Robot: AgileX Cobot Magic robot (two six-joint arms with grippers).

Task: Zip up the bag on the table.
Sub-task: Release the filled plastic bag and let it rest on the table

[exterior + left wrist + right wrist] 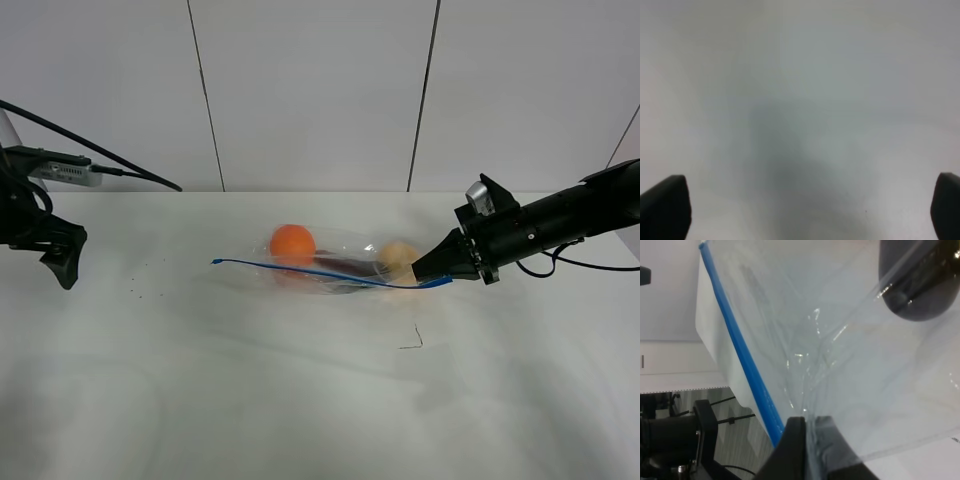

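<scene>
Bright even light, soft shadows, left wrist blurred

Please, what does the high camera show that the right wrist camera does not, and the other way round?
Only the high view: the whole bag lying on the table, an orange ball inside it, and the left gripper at the table's left side, far from the bag.
Only the right wrist view: a close look at the right gripper pinching the clear plastic beside the blue strip, and a dark rounded thing behind the plastic.
Both: the bag, its blue strip and the right gripper shut on the bag's end.
</scene>
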